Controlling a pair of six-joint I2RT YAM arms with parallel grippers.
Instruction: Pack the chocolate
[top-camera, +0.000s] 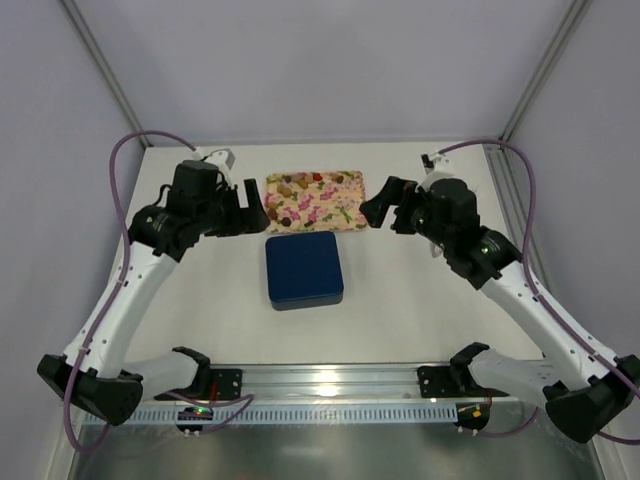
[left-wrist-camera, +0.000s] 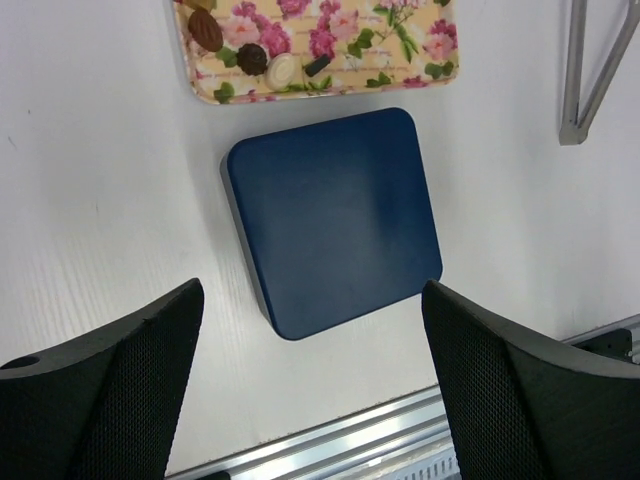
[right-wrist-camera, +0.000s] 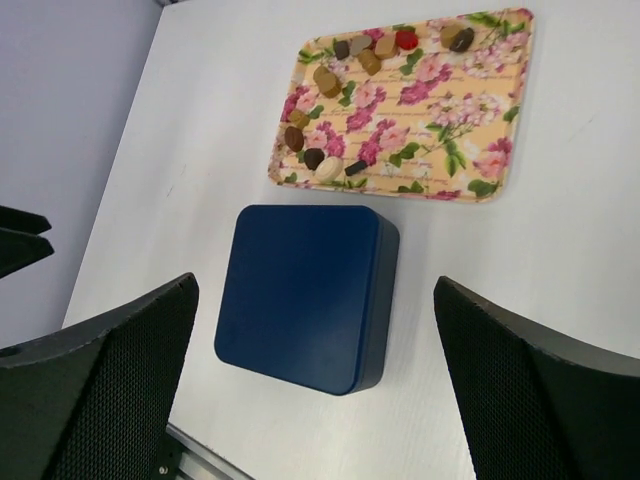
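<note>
The chocolate lies as several small brown, dark and cream pieces on a floral tray, mostly at its left end; a few pieces also show in the left wrist view. In front of the tray sits a square box under a navy-blue lid. My left gripper hovers left of the tray, open and empty. My right gripper hovers right of the tray, open wide and empty. Both wrist cameras look down on the blue lid.
An aluminium rail runs along the near table edge, with the arm bases on it. Enclosure walls stand at the left, right and back. A metal frame post stands at the table's far right corner.
</note>
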